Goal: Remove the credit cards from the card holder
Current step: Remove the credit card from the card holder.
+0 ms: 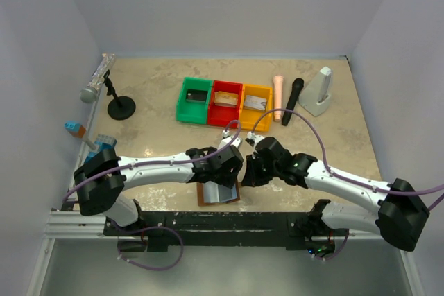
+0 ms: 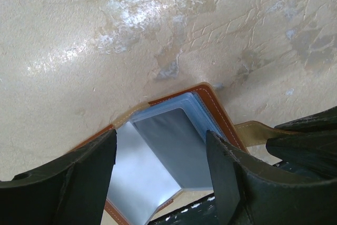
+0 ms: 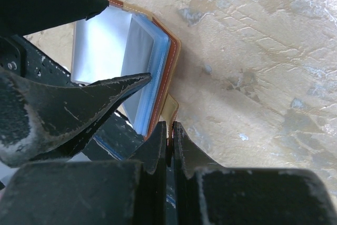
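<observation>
The brown card holder [image 1: 218, 193] lies open near the table's front edge, its grey-blue sleeves [image 2: 174, 146] facing up. My left gripper [image 2: 160, 140] is open, its fingers [image 2: 95, 162] standing wide on either side of the sleeves. My right gripper [image 3: 169, 127] is shut on the holder's tan strap [image 3: 171, 110], just right of the brown cover [image 3: 163, 77]. From above, both grippers, left [image 1: 223, 171] and right [image 1: 248, 173], meet over the holder. A dark card [image 1: 198, 96] lies in the green bin, a tan card [image 1: 227, 98] in the red bin, and a silvery card [image 1: 257, 104] in the yellow bin.
The green [image 1: 184, 105], red [image 1: 216, 111] and yellow [image 1: 247, 117] bins stand in a row mid-table. To their right lie a pink cylinder [image 1: 278, 98], a black handle-like object [image 1: 293, 100] and a white wedge [image 1: 318, 93]. A microphone on a stand [image 1: 119, 107] is at back left.
</observation>
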Robot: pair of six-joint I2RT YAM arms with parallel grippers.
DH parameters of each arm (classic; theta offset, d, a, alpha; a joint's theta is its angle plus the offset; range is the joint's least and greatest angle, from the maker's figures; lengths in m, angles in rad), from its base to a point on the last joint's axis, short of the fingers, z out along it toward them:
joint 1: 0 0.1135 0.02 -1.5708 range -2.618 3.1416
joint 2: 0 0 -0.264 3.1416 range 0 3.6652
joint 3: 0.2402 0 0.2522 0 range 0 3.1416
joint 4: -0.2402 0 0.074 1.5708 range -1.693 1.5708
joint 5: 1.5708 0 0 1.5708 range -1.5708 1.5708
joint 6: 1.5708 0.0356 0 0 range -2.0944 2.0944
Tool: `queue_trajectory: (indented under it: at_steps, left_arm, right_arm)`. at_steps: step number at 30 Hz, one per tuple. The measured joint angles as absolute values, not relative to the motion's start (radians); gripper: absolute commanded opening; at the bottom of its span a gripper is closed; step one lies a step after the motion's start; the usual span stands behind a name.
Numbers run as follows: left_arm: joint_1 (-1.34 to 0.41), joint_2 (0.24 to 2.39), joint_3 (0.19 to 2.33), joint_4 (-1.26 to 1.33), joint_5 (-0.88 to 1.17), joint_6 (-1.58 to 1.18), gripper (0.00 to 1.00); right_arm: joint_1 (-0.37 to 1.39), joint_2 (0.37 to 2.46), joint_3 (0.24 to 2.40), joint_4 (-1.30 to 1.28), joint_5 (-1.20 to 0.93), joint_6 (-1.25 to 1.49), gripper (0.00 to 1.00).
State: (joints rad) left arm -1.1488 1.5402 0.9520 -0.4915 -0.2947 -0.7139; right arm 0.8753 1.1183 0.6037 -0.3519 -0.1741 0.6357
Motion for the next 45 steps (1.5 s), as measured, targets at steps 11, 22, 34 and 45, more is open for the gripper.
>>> queue_trajectory:
  at_steps: [11,22,34,45]
  left_arm:
    - [-1.149,1.542,0.952,-0.496,-0.295,-0.718,0.72]
    - [-1.155,1.542,0.952,-0.515,-0.33,-0.741,0.7]
    - [-1.155,1.486,0.951,-0.541,-0.344,-0.748,0.72]
    - [-1.169,1.486,0.951,-0.54,-0.3,-0.748,0.72]
  right_arm:
    - [0.891,1.093,0.607,-0.361,-0.172,0.636,0.0]
    - [0.897,1.07,0.613,-0.382,-0.167,0.636,0.0]
    - [0.91,1.07,0.619,-0.387,-0.167,0.636,0.0]
    - [0.929,1.052,0.632,-0.395,-0.166,0.636,0.0]
